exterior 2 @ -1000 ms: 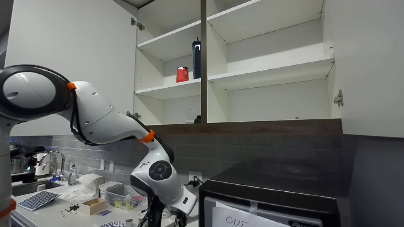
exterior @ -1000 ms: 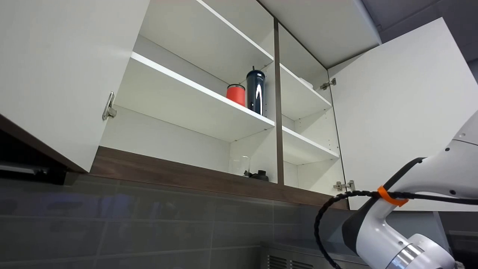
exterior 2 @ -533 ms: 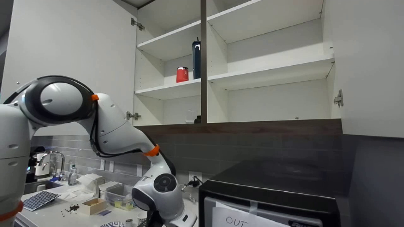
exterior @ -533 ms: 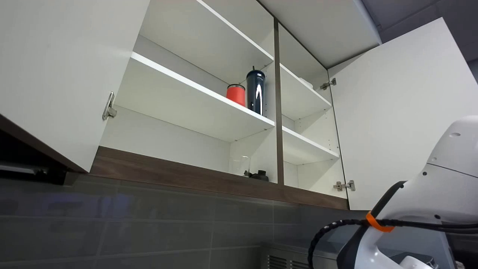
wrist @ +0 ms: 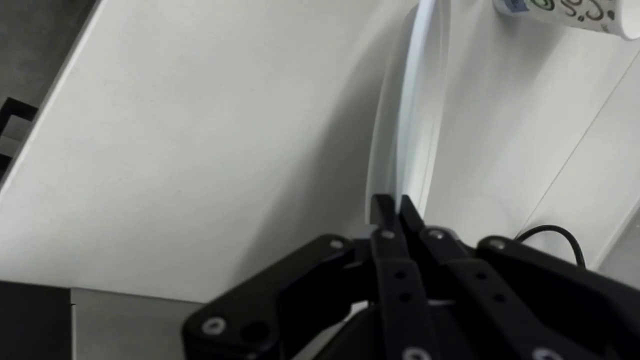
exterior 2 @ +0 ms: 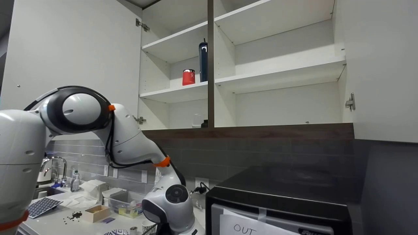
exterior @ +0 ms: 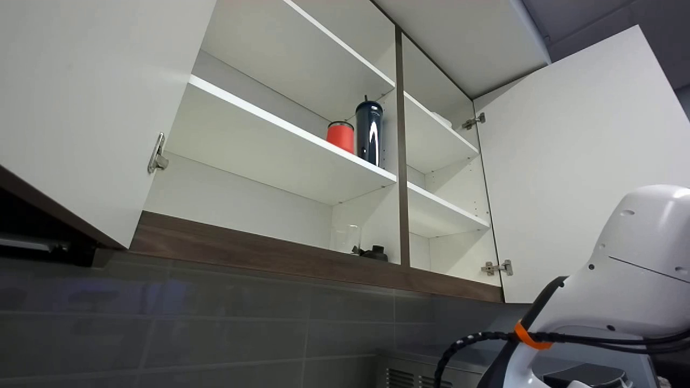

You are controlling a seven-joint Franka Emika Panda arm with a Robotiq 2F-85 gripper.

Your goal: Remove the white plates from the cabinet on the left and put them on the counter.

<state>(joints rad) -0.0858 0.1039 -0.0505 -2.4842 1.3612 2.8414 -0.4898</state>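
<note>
In the wrist view my gripper (wrist: 398,205) is shut on a white plate (wrist: 411,85), with one fingertip on each side of its rim. The plate shows edge-on, over the white counter (wrist: 175,125). Paler curved bands (wrist: 434,125) show on both sides of its edge; I cannot tell whether they are a second plate. I cannot tell whether the plate touches the counter. The gripper is below the frame in both exterior views. The cabinet (exterior: 269,140) stands open, also in an exterior view (exterior 2: 173,94); no plate shows on its shelves.
A red cup (exterior: 340,137) and dark bottle (exterior: 369,134) stand on the cabinet's middle shelf. A patterned cup (wrist: 565,15) and black cable (wrist: 555,230) are near the plate. A black appliance (exterior 2: 277,189) stands right of the arm; a clear bin (exterior 2: 127,202) and wooden box (exterior 2: 97,213) lie left.
The arm has moved down: right and down in one exterior view, left and down in another. The hand has sunk to the bottom edge. Cabinet, doors, cup and bottle have not moved.
</note>
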